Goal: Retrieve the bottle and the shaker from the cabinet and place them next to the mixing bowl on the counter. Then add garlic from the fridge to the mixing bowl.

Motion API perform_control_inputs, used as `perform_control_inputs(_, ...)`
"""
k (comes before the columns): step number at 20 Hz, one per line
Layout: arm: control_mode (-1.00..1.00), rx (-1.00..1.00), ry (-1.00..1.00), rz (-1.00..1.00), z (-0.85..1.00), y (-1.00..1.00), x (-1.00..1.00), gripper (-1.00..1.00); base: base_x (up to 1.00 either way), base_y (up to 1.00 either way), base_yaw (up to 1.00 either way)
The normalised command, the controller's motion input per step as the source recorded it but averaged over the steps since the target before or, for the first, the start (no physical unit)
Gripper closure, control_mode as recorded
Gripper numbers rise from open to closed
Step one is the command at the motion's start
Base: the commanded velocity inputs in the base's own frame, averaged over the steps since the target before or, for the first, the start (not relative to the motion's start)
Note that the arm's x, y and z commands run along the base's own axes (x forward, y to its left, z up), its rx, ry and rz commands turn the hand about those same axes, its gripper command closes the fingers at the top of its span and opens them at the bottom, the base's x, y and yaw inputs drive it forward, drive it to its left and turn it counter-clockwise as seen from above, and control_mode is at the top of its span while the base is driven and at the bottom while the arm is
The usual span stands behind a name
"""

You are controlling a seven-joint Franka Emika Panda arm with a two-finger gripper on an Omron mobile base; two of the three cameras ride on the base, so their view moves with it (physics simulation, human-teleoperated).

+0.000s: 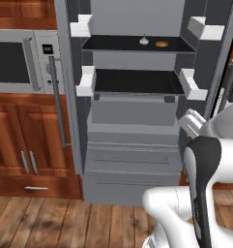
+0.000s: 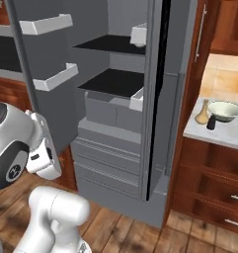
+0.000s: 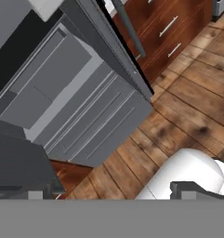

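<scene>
Wooden floor planks (image 3: 187, 107) lie closest to the lens, just below the fridge (image 1: 132, 145), whose doors stand open. Gripper (image 3: 113, 195): fingertips spread wide, nothing between them, pointed at the fridge's lower drawers. Garlic (image 1: 144, 41) sits on the top shelf of the fridge, beside a small orange item (image 1: 161, 43). Bottle (image 2: 203, 112) and shaker (image 2: 211, 123) already stand on the tabletop (image 2: 224, 136) right of the fridge, just beside the mixing bowl (image 2: 225, 110). Judged step: the garlic fetch, cabinet items done. Next move calls for raising the hand well above the drawers, to top-shelf height, and reaching in over the garlic. Count: one garlic, one bottle, one shaker, one bowl.
</scene>
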Motion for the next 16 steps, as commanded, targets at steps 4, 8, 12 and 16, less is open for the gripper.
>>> perform_control_inputs(4,1.00,0.00,0.00,0.00,0.00,0.00,0.00,-1.00,0.29,0.32,0.00)
perform_control_inputs(8,1.00,0.00,0.00,0.00,0.00,0.00,0.00,-1.00,0.47,0.30,0.00)
perform_control_inputs(12,1.00,0.00,0.00,0.00,0.00,0.00,0.00,-1.00,0.68,0.28,0.00)
perform_control_inputs(16,1.00,0.00,0.00,0.00,0.00,0.00,0.00,-1.00,0.67,0.09,-0.01)
